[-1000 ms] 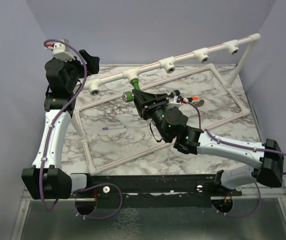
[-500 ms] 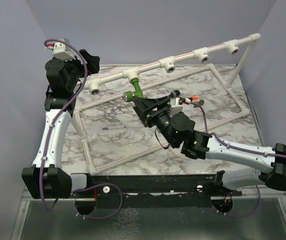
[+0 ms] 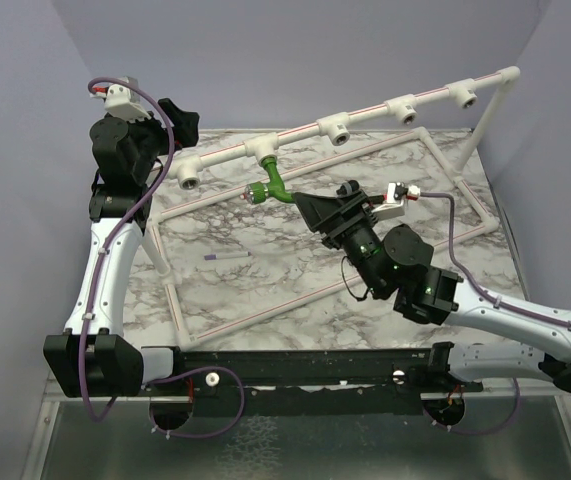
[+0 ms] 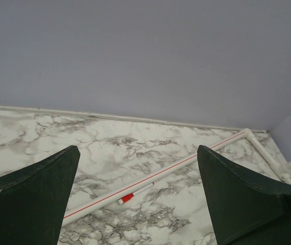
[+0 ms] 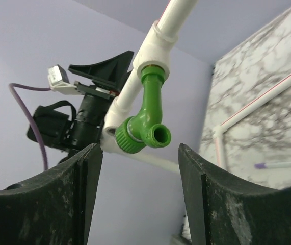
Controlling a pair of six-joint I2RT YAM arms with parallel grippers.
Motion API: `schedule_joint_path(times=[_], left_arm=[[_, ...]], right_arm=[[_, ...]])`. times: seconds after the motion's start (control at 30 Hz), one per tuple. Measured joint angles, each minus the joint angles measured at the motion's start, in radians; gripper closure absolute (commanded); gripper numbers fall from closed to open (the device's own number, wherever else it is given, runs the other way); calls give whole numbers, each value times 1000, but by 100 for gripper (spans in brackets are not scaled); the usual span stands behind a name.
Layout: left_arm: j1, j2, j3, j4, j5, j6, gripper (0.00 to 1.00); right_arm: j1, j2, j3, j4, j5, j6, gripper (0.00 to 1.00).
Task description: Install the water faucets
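One green faucet (image 3: pixel 273 186) seated in the rail (image 3: pixel 295 134), four sockets (image 3: pixel 338 131) still bare; right pincer (image 5: pixel 139 150) apart, clear of it; left pincer (image 4: pixel 137 196) wide apart.

- Table (image 3: pixel 265 290): carrying the pipe frame (image 3: pixel 365 113), its base loop lying flat and its rail running above the far side.
- Water faucet (image 3: pixel 272 184): hanging from the rail's second socket from the left.
- Pen (image 3: pixel 227 257): lying inside the loop, left of centre.
- Right gripper (image 3: pixel 310 205): sitting just right of the water faucet, apart from it.
- Left gripper (image 3: pixel 180 122): hovering behind the rail's left end.
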Motion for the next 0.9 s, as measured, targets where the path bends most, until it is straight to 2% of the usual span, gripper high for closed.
schedule_joint_path(times=[0.17, 0.33, 0.7, 0.9], left_arm=[[0, 0, 0, 0, 0, 0, 1], [0, 0, 0, 0, 0, 0, 1], [0, 0, 0, 0, 0, -3, 1], [0, 0, 0, 0, 0, -3, 1]], right_arm=[[0, -24, 1, -4, 40, -309, 33], [0, -26, 1, 19, 18, -668, 28], [0, -28, 106, -52, -319, -1490, 18], [0, -19, 87, -96, -422, -1864, 15]])
